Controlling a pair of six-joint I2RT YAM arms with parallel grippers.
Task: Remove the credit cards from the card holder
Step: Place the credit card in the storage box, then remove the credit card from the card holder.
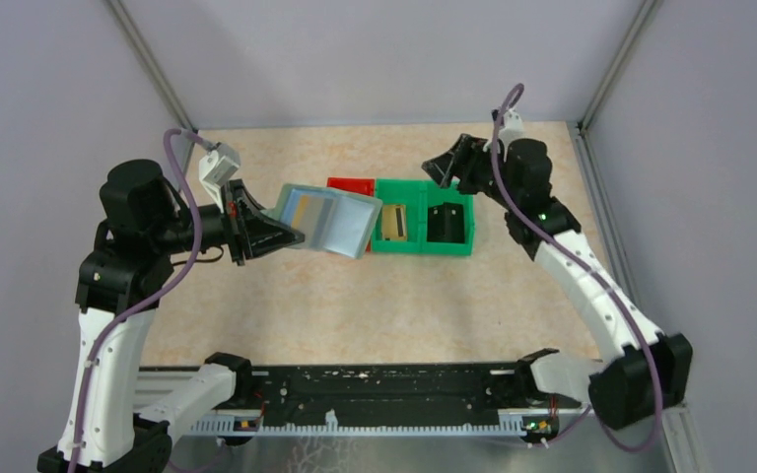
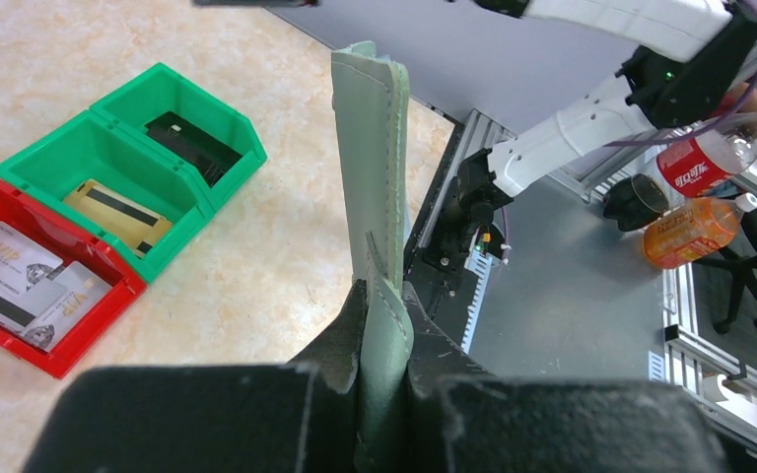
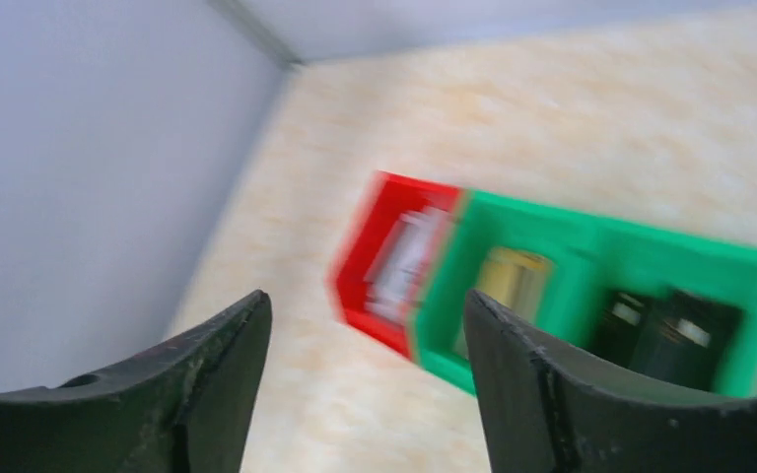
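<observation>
My left gripper point(image 1: 281, 235) is shut on the pale grey-green card holder point(image 1: 333, 223) and holds it open in the air, left of the bins. A shiny pale rectangle point(image 1: 306, 208) on its inner face looks like a card in a pocket. In the left wrist view the holder point(image 2: 373, 168) stands edge-on, pinched between my fingers point(image 2: 340, 345). Pale striped cards point(image 2: 15, 281) lie in the red bin, a gold card point(image 2: 118, 212) in the middle green bin, and a dark card point(image 2: 192, 148) in the far green bin. My right gripper point(image 1: 446, 164) is open and empty above the bins' far side; it also shows in the blurred right wrist view point(image 3: 365, 315).
The red bin point(image 1: 350, 183) and two joined green bins point(image 1: 419, 246) stand in a row at the table's middle back. They also show in the right wrist view, the red one point(image 3: 355, 296) left of the green ones point(image 3: 591, 236). Grey walls close the left, back and right. Bottles point(image 2: 690, 222) lie off the table.
</observation>
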